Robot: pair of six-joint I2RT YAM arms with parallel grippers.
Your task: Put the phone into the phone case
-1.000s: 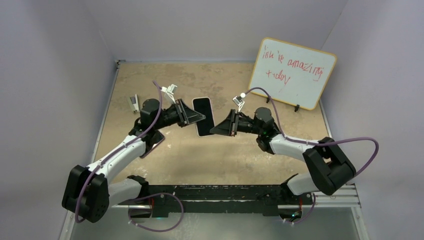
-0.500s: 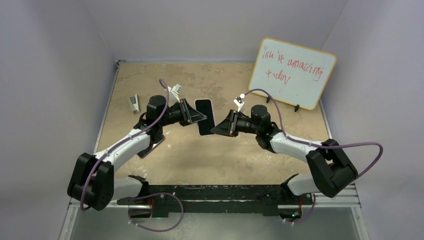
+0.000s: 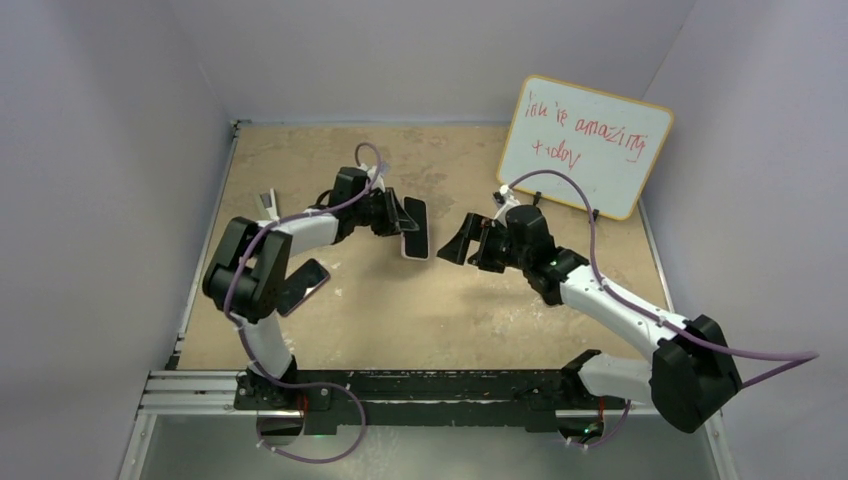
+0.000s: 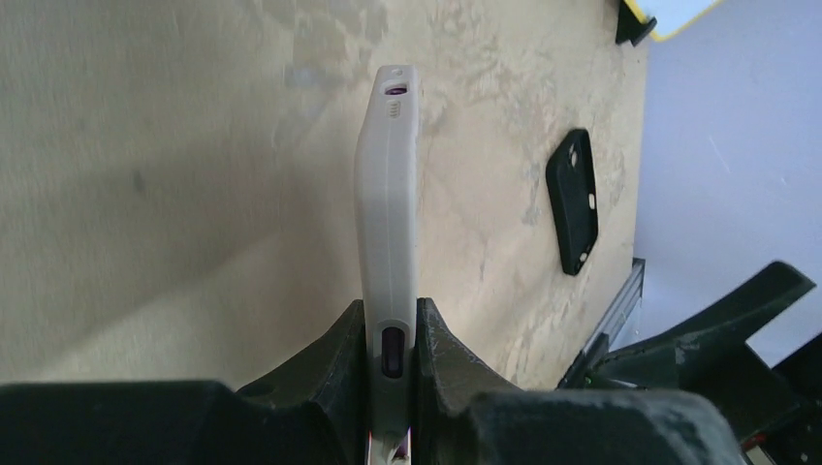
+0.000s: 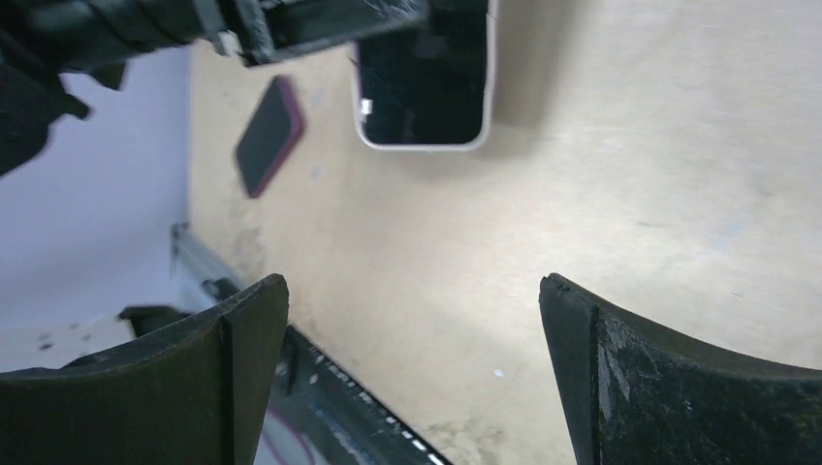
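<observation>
L gripper (image 3: 399,217) is clamped on the white case (image 4: 386,194), one finger on each broad face, near one end. On the L wrist cam I see the case edge-on, running straight out from the fingers (image 4: 339,358), w/ a side cutout right at the pinch and a slot at the far end. The phone (image 5: 424,77) sits in that case. On the R wrist cam its dark screen shows w/ the white rim round the free end. Top cam puts phone + case over the middle of the table (image 3: 400,320), tilted, between the two grippers. Can't tell whether the low end touches the surface.

R gripper (image 5: 412,281) is spread wide, gripping nothing, aimed at the phone's free end. It's near but apart from it.

Other bits:
- A black case (image 4: 572,199) w/ cutouts lies flat on the table, well apart from the phone, toward the rail (image 3: 440,385) side. I only get it on the L wrist cam.
- A dark pink-edged slab (image 3: 315,280) lies flat by the L arm, partly under it. Can't tell if it's a phone or a case.
- A whiteboard (image 3: 585,145) w/ red scrawl leans at the far R.
- A small pale item (image 3: 267,204) sits at the far L edge, too small to ID.
</observation>
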